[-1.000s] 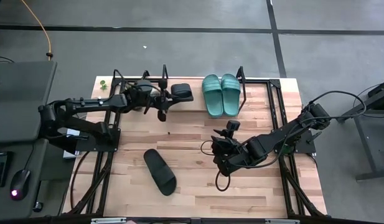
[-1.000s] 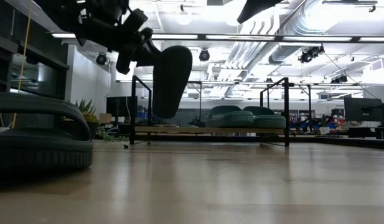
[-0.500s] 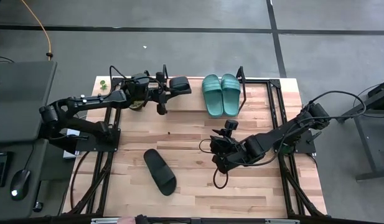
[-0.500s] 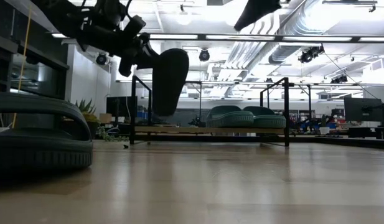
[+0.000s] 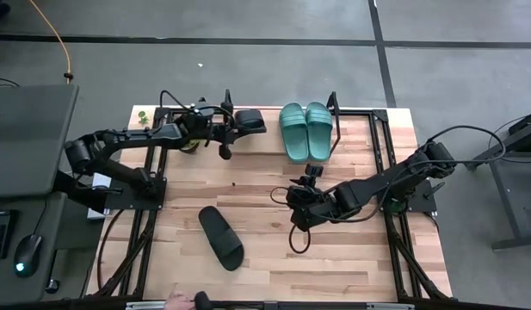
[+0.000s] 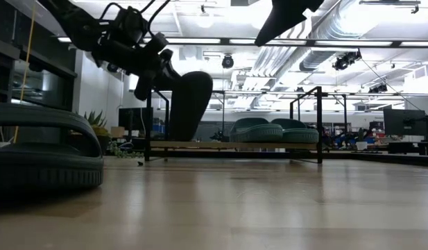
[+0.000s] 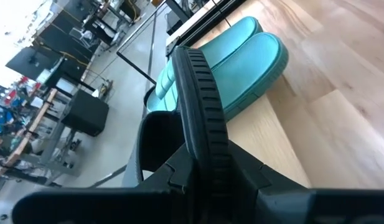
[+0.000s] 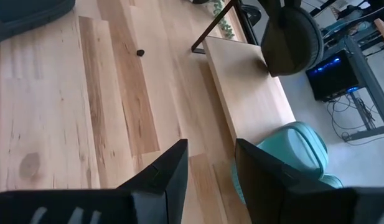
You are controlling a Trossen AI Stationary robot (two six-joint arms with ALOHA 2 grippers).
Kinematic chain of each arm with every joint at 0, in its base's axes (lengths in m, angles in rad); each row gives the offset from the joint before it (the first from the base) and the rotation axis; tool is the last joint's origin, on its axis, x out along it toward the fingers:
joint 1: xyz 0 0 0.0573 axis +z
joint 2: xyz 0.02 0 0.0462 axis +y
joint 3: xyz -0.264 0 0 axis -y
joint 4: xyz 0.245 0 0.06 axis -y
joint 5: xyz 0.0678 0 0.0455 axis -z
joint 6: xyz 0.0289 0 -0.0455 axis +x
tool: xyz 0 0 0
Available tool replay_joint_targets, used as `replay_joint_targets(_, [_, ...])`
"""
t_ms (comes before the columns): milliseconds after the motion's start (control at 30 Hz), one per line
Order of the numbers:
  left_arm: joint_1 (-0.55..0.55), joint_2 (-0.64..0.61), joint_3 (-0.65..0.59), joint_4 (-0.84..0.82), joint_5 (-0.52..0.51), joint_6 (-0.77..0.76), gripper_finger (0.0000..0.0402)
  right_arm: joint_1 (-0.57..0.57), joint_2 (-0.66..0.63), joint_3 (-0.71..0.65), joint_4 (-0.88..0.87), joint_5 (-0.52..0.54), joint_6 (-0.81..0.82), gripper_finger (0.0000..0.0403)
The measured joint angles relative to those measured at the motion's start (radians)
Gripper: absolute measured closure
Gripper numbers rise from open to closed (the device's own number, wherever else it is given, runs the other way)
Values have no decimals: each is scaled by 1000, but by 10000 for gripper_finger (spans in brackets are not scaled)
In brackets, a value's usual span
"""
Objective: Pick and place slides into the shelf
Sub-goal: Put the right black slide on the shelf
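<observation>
My left gripper (image 5: pixel 227 129) is over the left part of the shelf (image 5: pixel 265 145), shut on a black slide (image 5: pixel 250 120) that stands on edge. Two teal slides (image 5: pixel 305 129) lie flat, side by side, on the right part of the shelf board (image 6: pixel 234 145). The other black slide (image 5: pixel 220 237) lies flat on the table near its near edge, and it fills the left of the low view (image 6: pixel 40 156). My right gripper (image 5: pixel 298 205) hangs open over the middle of the table, touching nothing (image 8: pixel 210 168). My left gripper (image 6: pixel 155 62) pinches the black slide by its upper end (image 6: pixel 173 73), coming level from the table's left. In the left wrist view the ribbed sole rim (image 7: pixel 207 124) runs between the fingers. The slide hangs tilted, its lower end (image 6: pixel 173 137) just above the shelf board; whether they touch I cannot tell.
Black wire end frames (image 6: pixel 155 114) (image 6: pixel 318 114) stand at both ends of the shelf. A small dark speck (image 8: pixel 140 53) lies on the table in front of the shelf. Bare wood (image 5: pixel 274 267) runs along the near right. A person's hand (image 5: pixel 175 301) shows at the near edge.
My left gripper has moved a little toward the far edge and down, lowering the black slide until its lower end is near the shelf board. My right gripper has moved down a little, staying open.
</observation>
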Motion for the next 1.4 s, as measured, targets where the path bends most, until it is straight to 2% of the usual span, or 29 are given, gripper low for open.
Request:
replay_joint_targets(800, [-1,9,3,-78,-16,-49,347,1,0,0,0,-12,-4,280])
replay_joint_targets(967, [0,9,3,-79,-19,-97,299,1,0,0,-2,-13,-4,280])
replay_joint_targets(1200, [0,-10,2,-98,-14,-252,199,1,0,0,-6,-15,-4,280])
replay_joint_targets(1400, [-3,-88,-6,-239,53,-360,123,1,0,0,-17,-15,2,280])
